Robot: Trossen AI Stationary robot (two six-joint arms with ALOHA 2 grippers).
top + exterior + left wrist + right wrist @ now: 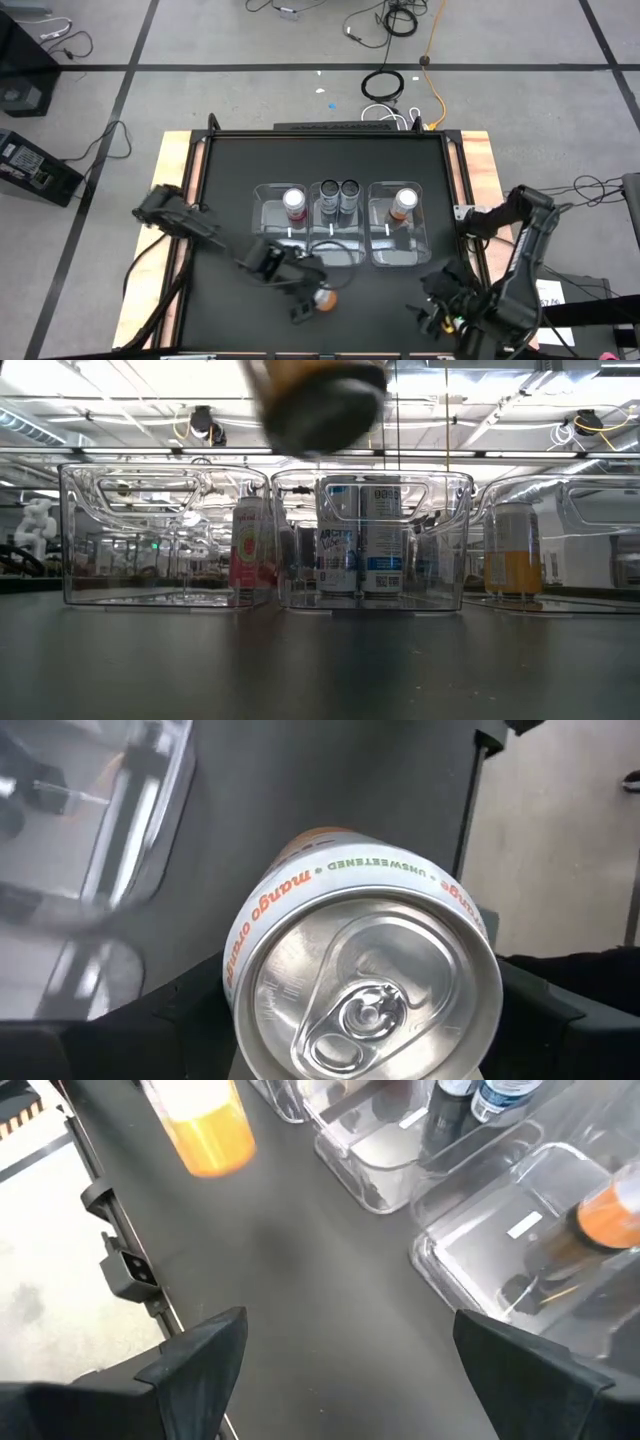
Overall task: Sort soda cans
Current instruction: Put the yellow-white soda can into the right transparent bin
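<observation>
Clear plastic left bin [268, 222] holds one pink can [294, 202], the middle bin [338, 245] two white-and-blue cans [339, 192], the right bin [398, 245] one orange can [404, 202]. Near the table's front edge the left gripper [312, 298] is clamped on the second orange can [323, 296], unsorted; the right gripper [437, 310] is moving, fingers apart.

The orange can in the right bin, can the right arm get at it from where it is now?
Probably yes. The right hand is open and empty, and the orange can stands upright in the open-topped right bin with nothing above it; the left hand is busy elsewhere.
</observation>
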